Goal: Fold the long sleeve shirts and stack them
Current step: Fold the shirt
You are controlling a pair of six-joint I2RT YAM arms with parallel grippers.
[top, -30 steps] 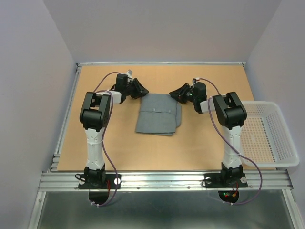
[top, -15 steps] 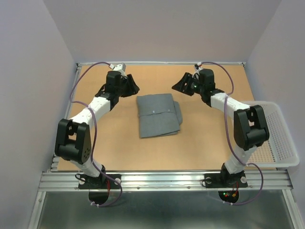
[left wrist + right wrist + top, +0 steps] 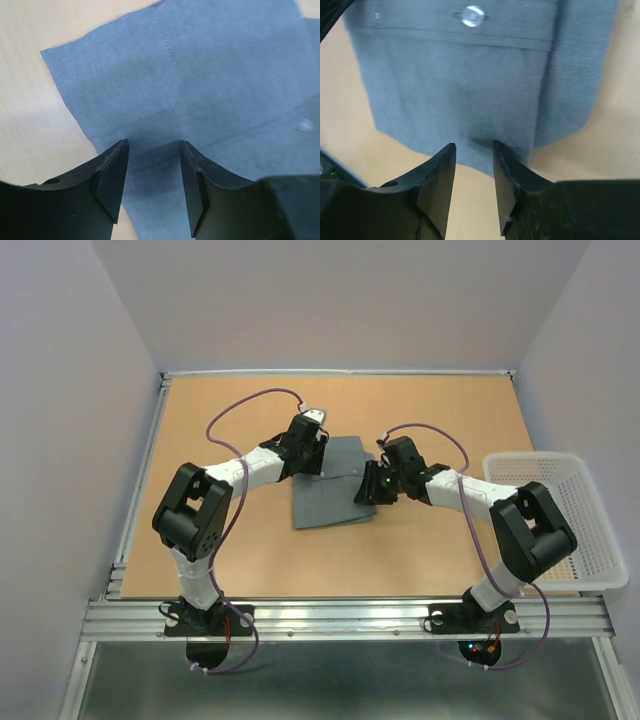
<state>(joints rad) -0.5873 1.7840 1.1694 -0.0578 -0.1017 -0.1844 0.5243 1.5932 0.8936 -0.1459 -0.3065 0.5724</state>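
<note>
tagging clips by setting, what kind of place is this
Probably a robotics lab test cell, not a home: plain panel walls box in a bare board table, with two robot arms bolted to an aluminium rail.

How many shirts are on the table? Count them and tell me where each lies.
1. The grey shirt lies folded in the middle of the table. None shows in the basket; another could lie hidden beneath it.

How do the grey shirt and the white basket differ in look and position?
The shirt is grey cloth; the basket is white mesh. The shirt lies folded flat mid-table; the basket stands, walls upright, at the right edge. Both are on the table.
</note>
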